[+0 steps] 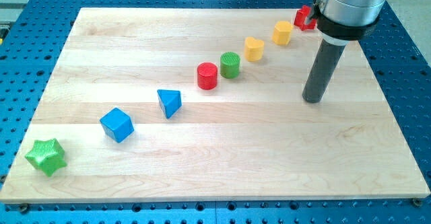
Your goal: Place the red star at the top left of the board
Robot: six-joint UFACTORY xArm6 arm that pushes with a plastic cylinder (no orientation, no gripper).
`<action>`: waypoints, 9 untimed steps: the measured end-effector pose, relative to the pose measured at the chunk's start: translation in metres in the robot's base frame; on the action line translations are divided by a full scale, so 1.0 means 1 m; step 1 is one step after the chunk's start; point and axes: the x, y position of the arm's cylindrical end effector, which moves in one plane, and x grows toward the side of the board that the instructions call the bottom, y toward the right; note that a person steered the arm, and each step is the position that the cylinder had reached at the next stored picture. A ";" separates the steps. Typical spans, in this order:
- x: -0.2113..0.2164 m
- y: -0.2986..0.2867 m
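Note:
The red star (304, 16) sits near the board's top right corner, partly hidden behind my arm's metal collar. My tip (312, 99) rests on the wooden board (222, 163) at the view's right, well below the red star and to the right of the diagonal row of blocks.
A diagonal row runs from the top right to the bottom left: a yellow hexagon (283, 32), a yellow heart-like block (254, 49), a green cylinder (230, 64), a red cylinder (207, 76), a blue triangle (169, 102), a blue cube (117, 124), a green star (46, 156).

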 end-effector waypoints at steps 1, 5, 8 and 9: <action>0.000 0.000; 0.006 -0.010; -0.068 -0.021; -0.109 0.053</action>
